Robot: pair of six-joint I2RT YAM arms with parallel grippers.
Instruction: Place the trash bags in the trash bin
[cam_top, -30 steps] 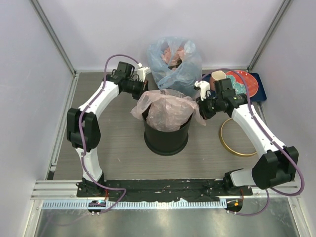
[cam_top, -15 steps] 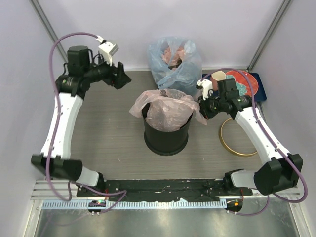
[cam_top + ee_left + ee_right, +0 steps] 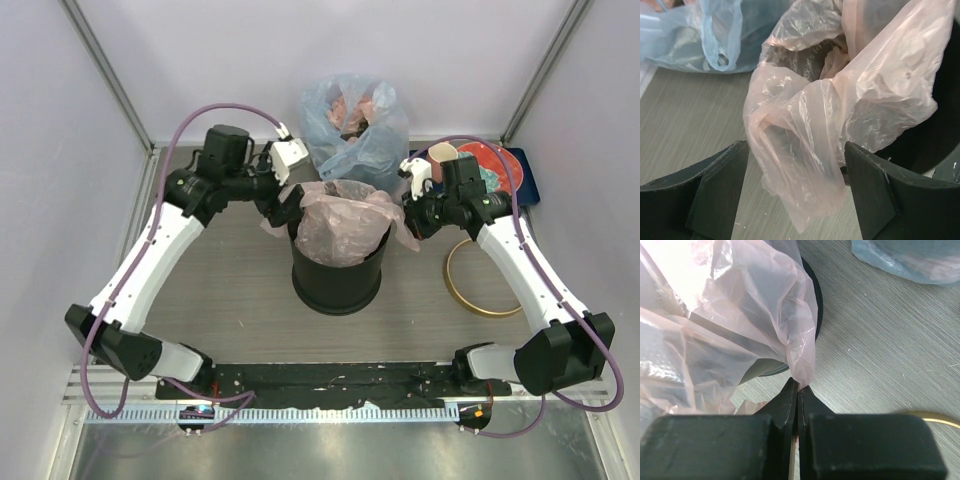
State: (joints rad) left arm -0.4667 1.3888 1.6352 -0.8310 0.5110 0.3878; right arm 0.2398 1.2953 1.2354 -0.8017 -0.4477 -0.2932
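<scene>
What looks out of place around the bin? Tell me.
The gold hoop lies flat on the table right of the black bin, not on its rim. The pink bag sits bunched in the bin, flaps hanging outside on both sides; the right gripper pinches one flap, the open left gripper straddles the other.

Crinkly pink bag (image 3: 340,225) half inside black bin (image 3: 338,285)

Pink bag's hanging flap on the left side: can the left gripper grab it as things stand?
Probably yes: the left gripper is open, the loose flap of the pink bag hangs right between its fingers, and nothing blocks it.
</scene>
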